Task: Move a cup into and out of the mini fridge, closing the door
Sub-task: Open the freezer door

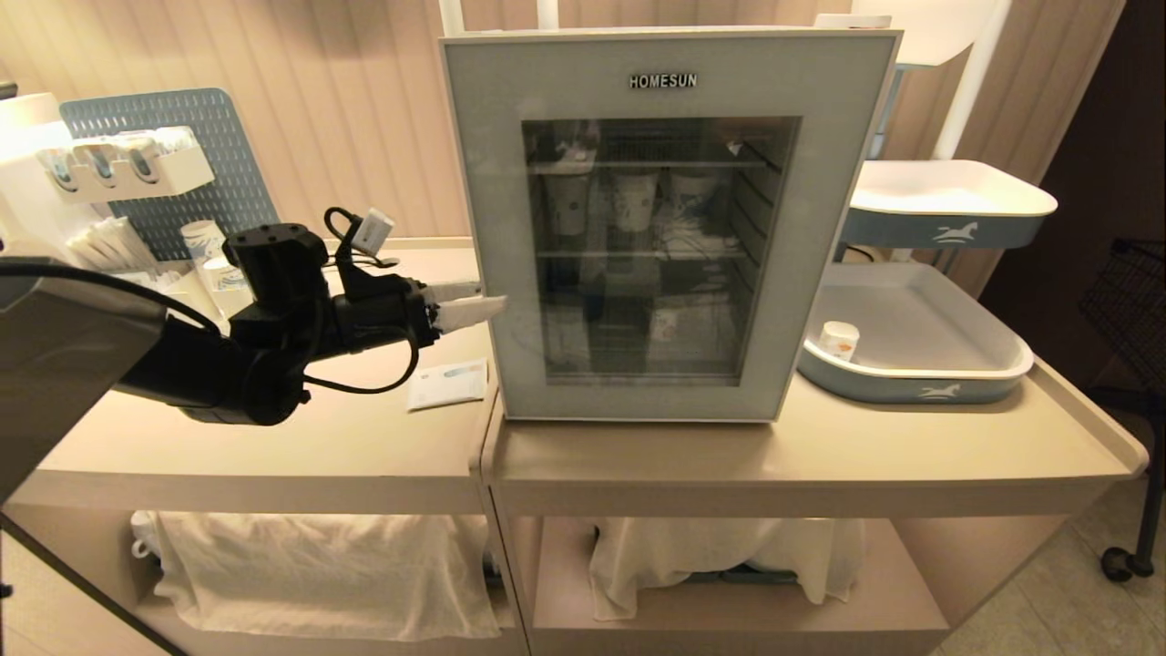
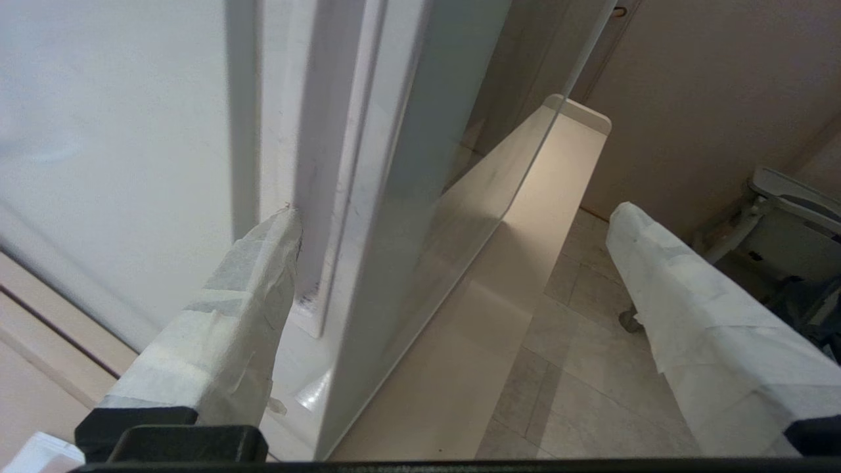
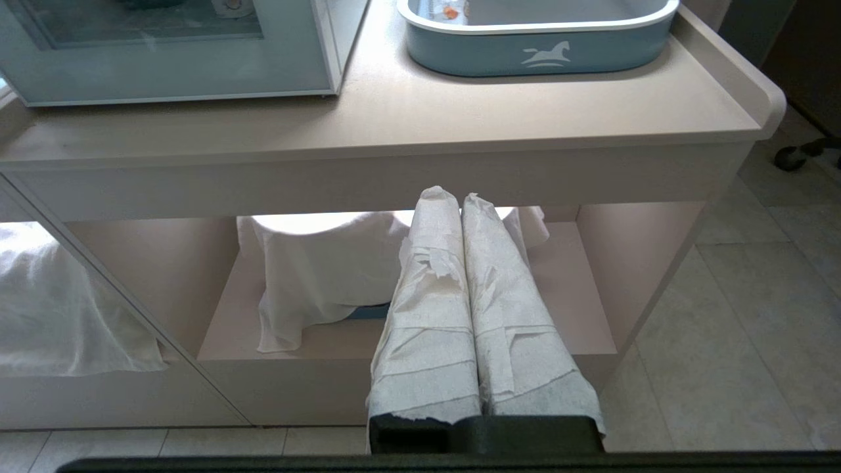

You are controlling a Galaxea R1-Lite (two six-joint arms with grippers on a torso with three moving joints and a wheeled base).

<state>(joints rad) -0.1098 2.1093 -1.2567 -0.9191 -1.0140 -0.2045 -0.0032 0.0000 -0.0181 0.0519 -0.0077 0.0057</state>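
The left gripper [image 1: 474, 303] reaches with jaws spread wide to the left edge of the door [image 1: 638, 383] of the mini fridge [image 1: 669, 55]; the cup [image 1: 839, 340] sits in the tray [image 1: 920, 387] to its right. From the left wrist, one finger [image 2: 263, 276] touches the door's side seam, so I'd hook that edge squarely before pulling. The right gripper [image 3: 461, 203] hangs with fingers pressed together below the counter [image 3: 394, 131].

Warm dim light; glare on door [image 1: 658, 246] glass; edges bowed.
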